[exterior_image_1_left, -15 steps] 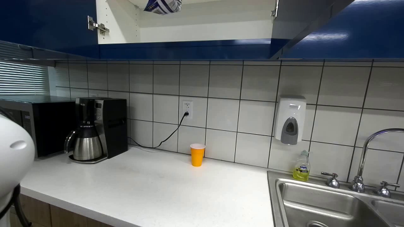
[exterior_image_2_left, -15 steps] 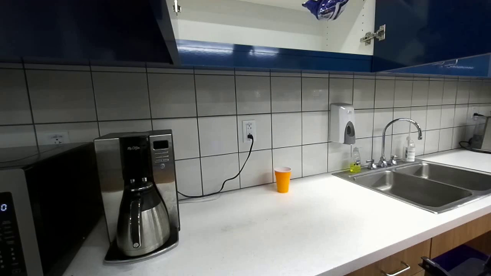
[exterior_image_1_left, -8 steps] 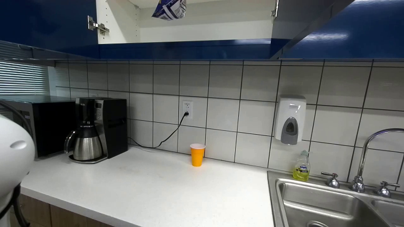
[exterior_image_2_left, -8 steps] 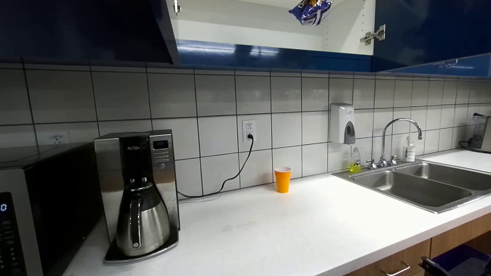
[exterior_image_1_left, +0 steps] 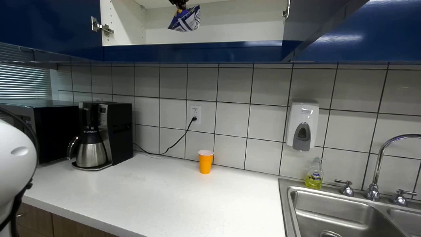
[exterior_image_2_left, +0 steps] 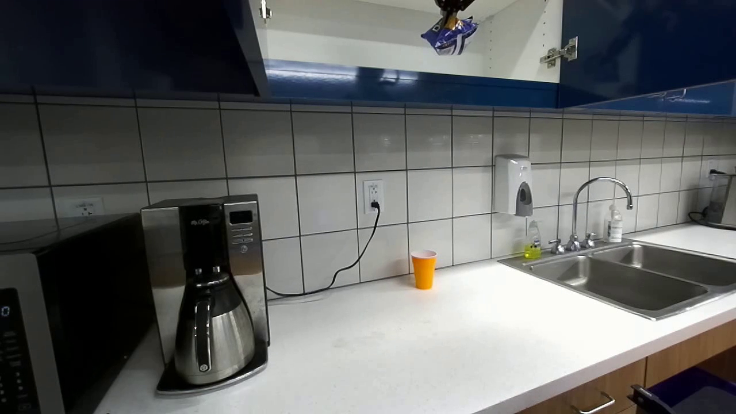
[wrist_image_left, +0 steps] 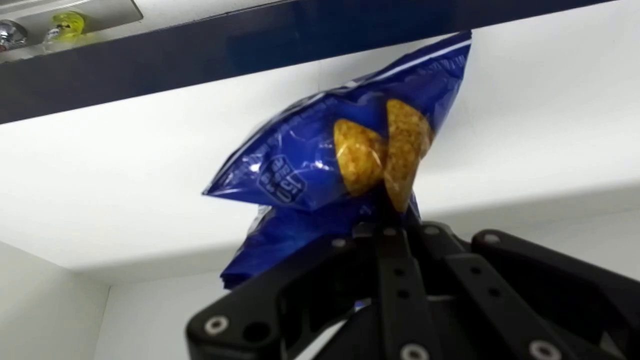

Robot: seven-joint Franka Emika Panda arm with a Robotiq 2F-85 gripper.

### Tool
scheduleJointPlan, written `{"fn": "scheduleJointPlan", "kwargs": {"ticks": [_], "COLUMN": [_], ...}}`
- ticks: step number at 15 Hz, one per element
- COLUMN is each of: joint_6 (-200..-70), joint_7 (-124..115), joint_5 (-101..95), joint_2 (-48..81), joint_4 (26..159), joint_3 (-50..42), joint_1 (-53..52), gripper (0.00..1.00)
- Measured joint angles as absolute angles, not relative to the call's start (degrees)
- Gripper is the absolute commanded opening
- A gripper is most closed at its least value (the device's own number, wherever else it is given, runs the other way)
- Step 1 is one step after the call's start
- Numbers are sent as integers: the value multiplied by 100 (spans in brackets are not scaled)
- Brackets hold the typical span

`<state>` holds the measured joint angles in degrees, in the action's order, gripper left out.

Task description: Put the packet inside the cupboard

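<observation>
The blue chip bag (wrist_image_left: 305, 145) is hanging in the mouth of the open wall cupboard (exterior_image_2_left: 368, 43), above its white floor (wrist_image_left: 540, 115) and apparently touching nothing but the hand (wrist_image_left: 400, 220). That hand is pinching a fold of the foil near the printed chips (wrist_image_left: 357, 157) — the rest of the bag is bulging out past the grip. In the wrist view one corner is reaching just up to the line of the blue front edge (wrist_image_left: 200, 65), while most of the rest is showing against the white floor; its exact depth inside is hard to tell. In both exterior views a strip of the white back wall (exterior_image_1_left: 236, 29) is showing under the bag.

The step in hand, I am judging, is the placing: the picking up is done, and only the setting down is lacking. The next move is calling for lowering the bag, easing it toward the far side so that its near corner is clearing the edge, then letting the hand spread and drawing it back out. The foil is looking light and slick — a release from too high could be sending it sliding forward over the edge.

The left door (exterior_image_1_left: 49, 26) and the right door (exterior_image_2_left: 650, 46) are standing open. Below, an orange cup (exterior_image_1_left: 206, 163) is standing upright on the counter (exterior_image_1_left: 148, 200) near the far tiled wall (exterior_image_1_left: 230, 118), with a coffee maker (exterior_image_2_left: 224, 328) to its left and a steel sink (exterior_image_2_left: 627, 282) to its right.
</observation>
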<state>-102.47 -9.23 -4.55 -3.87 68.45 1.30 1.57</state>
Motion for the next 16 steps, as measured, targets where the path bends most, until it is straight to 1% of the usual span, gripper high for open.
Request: {"fn": "scheduleJointPlan", "kwargs": {"ticks": [16], "joint_6": [-9644], "joint_7": [-1115], "joint_5": [-465], "joint_2": [1018], "joint_4": [5324], "joint_3": [-10], "joint_1": [159], "gripper": [0]}}
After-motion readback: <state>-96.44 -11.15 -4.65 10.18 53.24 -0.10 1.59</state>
